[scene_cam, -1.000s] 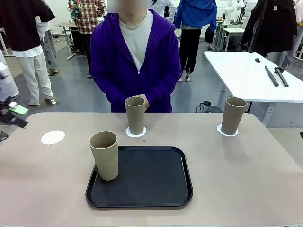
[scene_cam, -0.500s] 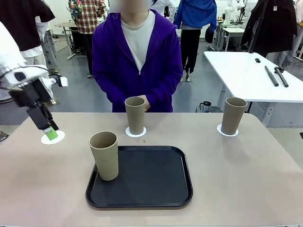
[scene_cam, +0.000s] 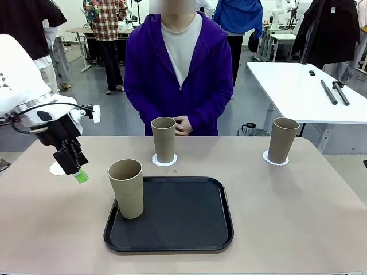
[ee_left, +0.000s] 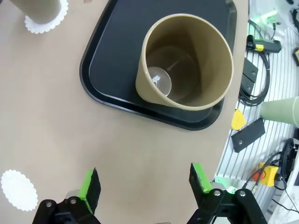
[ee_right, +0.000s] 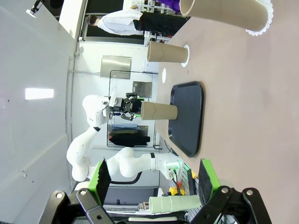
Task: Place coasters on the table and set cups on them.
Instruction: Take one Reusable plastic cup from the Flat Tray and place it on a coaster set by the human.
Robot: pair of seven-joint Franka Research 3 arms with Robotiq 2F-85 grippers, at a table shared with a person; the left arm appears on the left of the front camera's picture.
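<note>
One tan cup (scene_cam: 127, 188) stands in the left end of the black tray (scene_cam: 189, 229). A second cup (scene_cam: 164, 139) sits on a coaster (scene_cam: 164, 161) at the table's far middle. The third cup (scene_cam: 283, 140) is on a coaster (scene_cam: 267, 157) at the far right. A bare coaster (scene_cam: 55, 168) lies far left, partly behind my left gripper (scene_cam: 75, 169). That gripper hangs open just left of the tray cup. From the left wrist, the open left gripper (ee_left: 145, 184) hovers over bare table (ee_left: 56, 116), the tray cup (ee_left: 184, 63) ahead. My right gripper (ee_right: 154, 179) is open and holds nothing.
A person in a purple hoodie (scene_cam: 180, 80) stands at the far edge, hands clasped behind the middle cup. A white table (scene_cam: 304, 91) with black rods stands back right. The tray's right part is bare. Cables and parts (ee_left: 261, 93) lie beyond the table's near edge.
My left arm has swung in from the left, passed over the bare coaster and moved right toward the tray cup. The person has shifted slightly right. The cups have not moved.
</note>
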